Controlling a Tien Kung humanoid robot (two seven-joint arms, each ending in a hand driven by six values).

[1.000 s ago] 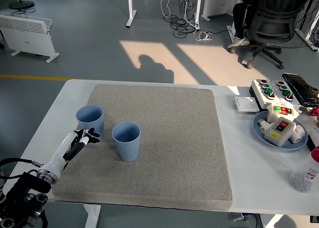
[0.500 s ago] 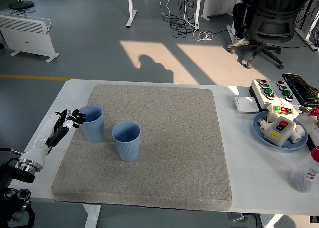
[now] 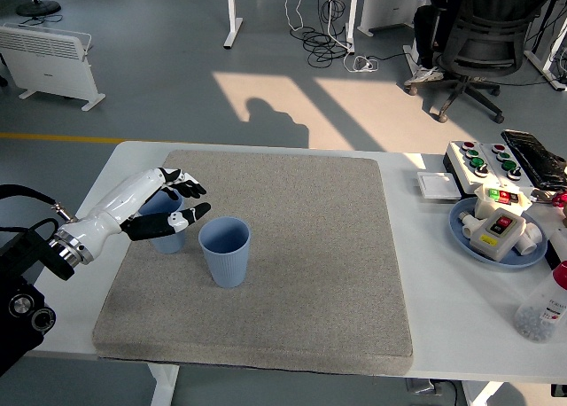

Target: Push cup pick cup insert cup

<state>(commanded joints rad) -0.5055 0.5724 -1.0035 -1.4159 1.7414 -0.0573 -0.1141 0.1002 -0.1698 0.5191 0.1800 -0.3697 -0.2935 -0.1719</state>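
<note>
Two light blue ribbed cups stand upright on the grey mat (image 3: 292, 246). The nearer cup (image 3: 224, 250) is left of the mat's middle. The farther cup (image 3: 166, 229) is just to its left, partly covered by my left hand (image 3: 177, 202). That hand reaches in from the left edge with its white-and-black fingers spread in the air above and past the farther cup. Nothing is held. My right hand is out of sight.
At the right stand a blue plate (image 3: 465, 238) with a white switch box and small parts, a button panel (image 3: 483, 160), a white square plate (image 3: 438, 185) and a clear bottle (image 3: 540, 310). An office chair (image 3: 483, 42) stands on the floor beyond the table.
My left hand has swung from beside the farther cup's left side up and over it, with the fingers now spread above and past it. Both cups stay where they were.
</note>
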